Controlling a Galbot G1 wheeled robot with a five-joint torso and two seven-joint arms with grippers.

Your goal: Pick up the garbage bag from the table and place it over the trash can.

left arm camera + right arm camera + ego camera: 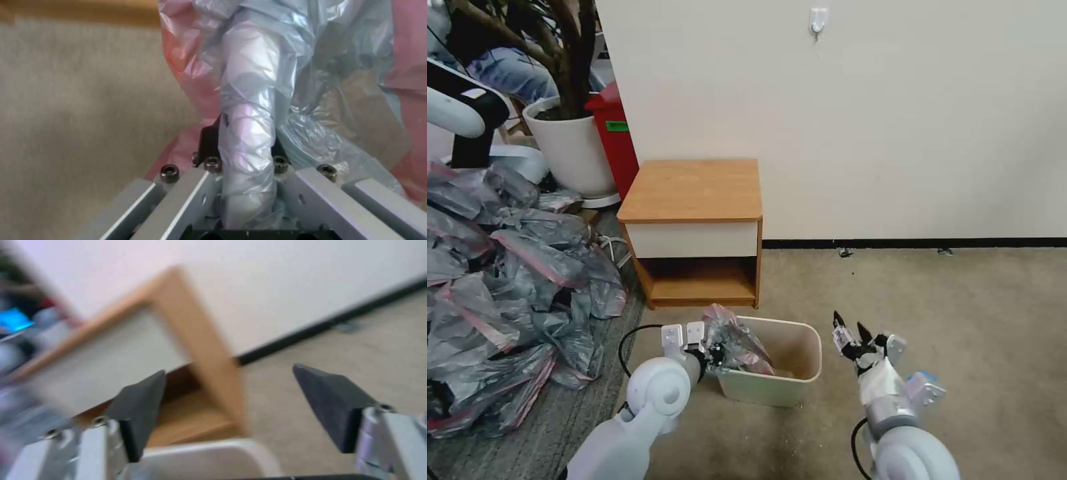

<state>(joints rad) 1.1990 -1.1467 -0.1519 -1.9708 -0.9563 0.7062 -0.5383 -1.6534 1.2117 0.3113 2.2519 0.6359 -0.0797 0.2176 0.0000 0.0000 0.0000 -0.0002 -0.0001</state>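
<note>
Clamped on a twisted fold of the garbage bag (735,347), my left gripper (710,355) sits at the near left corner of the trash can (790,383), level with its rim. From my left wrist the fold (249,133) runs straight up between my fingers (209,140), which it mostly hides; pink band and grey film spread beyond them. The bag's bulk lies bunched over the can's left half, partly inside, and I cannot tell how far it reaches down. My left forearm comes in low from below the gripper, elbow bent, cable looping behind it.

On the far side of the can my right gripper (849,328) hovers above the carpet just off the can's right wall, fingers spread and holding nothing, pointing up and away toward the table (694,190). From my right wrist the two dark pads (142,406) frame the table's drawer front and lower shelf, all smeared, with the can's rim (209,453) cut off close beneath. A heap of grey bags (500,280) lies well off beyond my left arm.
</note>
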